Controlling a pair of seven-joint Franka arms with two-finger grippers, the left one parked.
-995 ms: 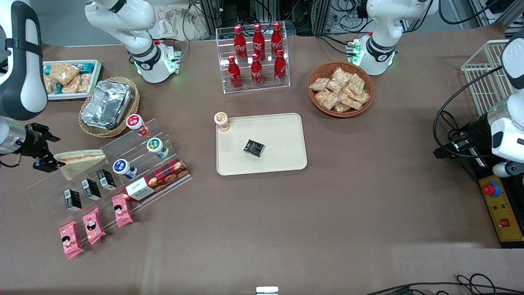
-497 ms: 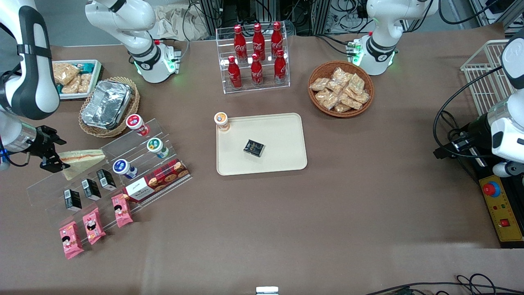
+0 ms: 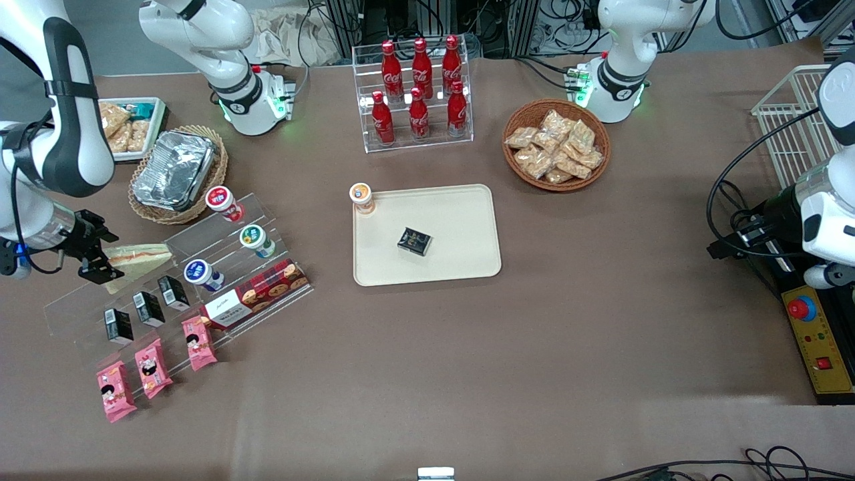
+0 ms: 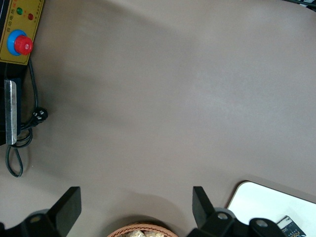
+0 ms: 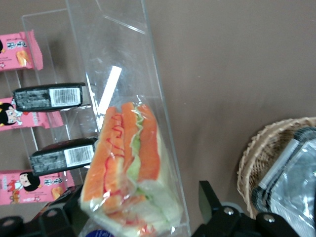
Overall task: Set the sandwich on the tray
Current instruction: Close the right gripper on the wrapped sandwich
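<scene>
The sandwich (image 3: 140, 256) is a clear-wrapped wedge with orange and green filling. It lies on the top step of a clear acrylic stepped stand (image 3: 220, 230), toward the working arm's end of the table. My right gripper (image 3: 105, 255) is at the sandwich's wide end. In the right wrist view the gripper (image 5: 138, 217) is open, with one finger on each side of the sandwich (image 5: 131, 168) and a gap showing beside one finger. The cream tray (image 3: 461, 227) lies at the table's middle, well away from the gripper.
A small black packet (image 3: 414, 241) lies on the tray, and an orange-lidded cup (image 3: 361, 197) stands at its corner. The stand also holds cups, black cartons, pink packets and a biscuit box (image 3: 257, 294). A foil container (image 3: 175, 170) in a basket stands next to it.
The right gripper has lowered toward the sandwich. Its fingers now reach alongside the sandwich's wide end. The sandwich has not moved.
</scene>
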